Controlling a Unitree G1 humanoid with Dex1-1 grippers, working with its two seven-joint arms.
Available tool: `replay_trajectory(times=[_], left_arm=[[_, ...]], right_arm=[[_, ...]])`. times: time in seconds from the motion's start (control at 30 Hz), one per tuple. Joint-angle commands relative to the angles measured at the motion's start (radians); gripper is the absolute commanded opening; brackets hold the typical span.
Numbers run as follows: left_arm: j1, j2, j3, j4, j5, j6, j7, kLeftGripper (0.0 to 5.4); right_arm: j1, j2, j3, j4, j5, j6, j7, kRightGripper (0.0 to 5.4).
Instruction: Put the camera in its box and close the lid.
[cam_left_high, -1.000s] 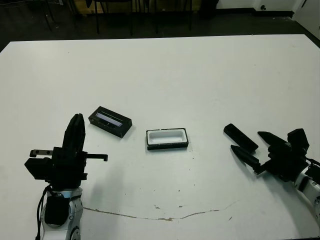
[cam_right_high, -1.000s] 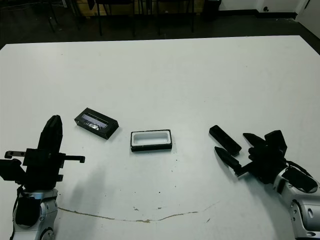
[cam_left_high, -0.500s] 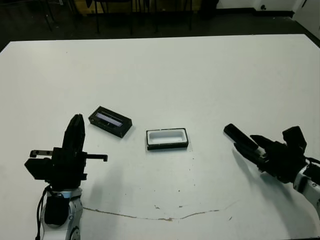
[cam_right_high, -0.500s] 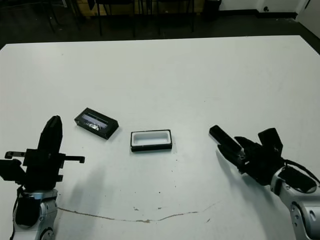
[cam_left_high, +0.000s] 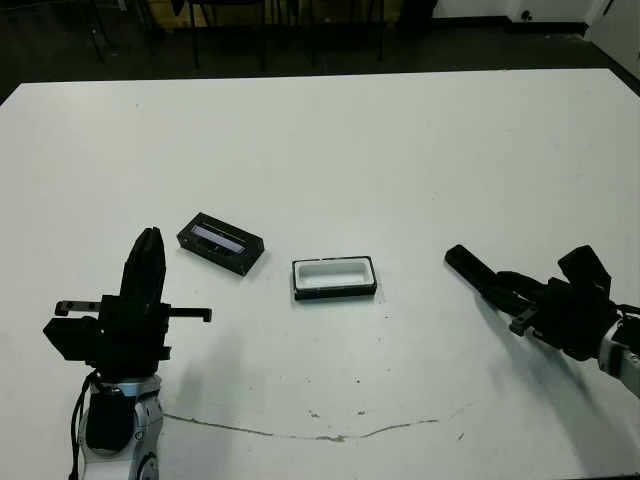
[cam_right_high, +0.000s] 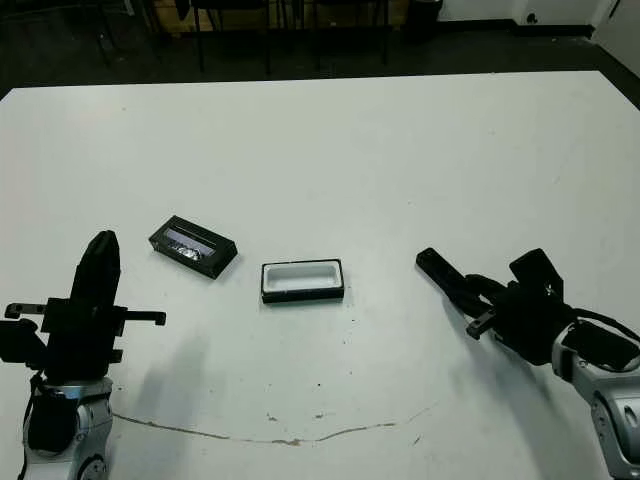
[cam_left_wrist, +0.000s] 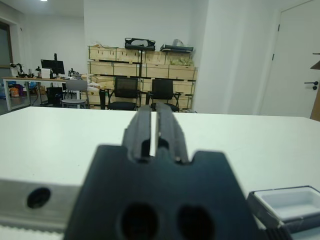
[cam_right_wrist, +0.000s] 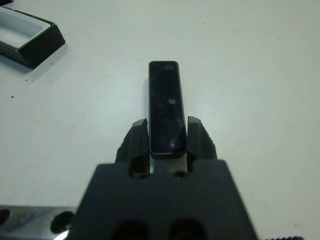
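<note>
The grasp is in hand: the right gripper (cam_right_wrist: 167, 137) has its jaws closed against the near end of the camera (cam_right_wrist: 165, 102), which lies on the surface at the head view's lower right. Next comes lifting it across to the box (cam_left_high: 334, 278) at centre. The left gripper (cam_left_wrist: 154, 131), jaws nearly shut and empty, waits at lower left.

From my head cameras the near end of the slim black bar-shaped camera (cam_left_high: 478, 276) is hidden among the black fingers of the right tool (cam_right_wrist: 167, 141), so I can't see contact there. In my left wrist view, the white-lined black tray box (cam_left_wrist: 292, 206) is cut off at the edge, beside the left tool (cam_left_wrist: 155, 132)'s blurred body.
</note>
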Motion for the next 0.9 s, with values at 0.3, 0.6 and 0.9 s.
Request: replay_trajectory(times=[0.3, 0.6, 0.9], left_arm=[[0.030, 0.002, -0.001, 0.005, -0.004, 0.018, -0.001, 0.00], [0.033, -0.002, -0.009, -0.002, 0.015, 0.029, 0.011, 0.00], [0.031, -0.001, -0.014, 0.001, 0.021, 0.024, 0.015, 0.00]], right_arm=[[0.052, 0.024, -0.038, -0.097, 0.015, 0.035, -0.058, 0.52], [-0.035, 0.068, -0.141, -0.158, 0.213, 0.084, -0.030, 0.51], [-0.247, 0.072, -0.065, -0.045, 0.291, 0.037, 0.105, 0.51]])
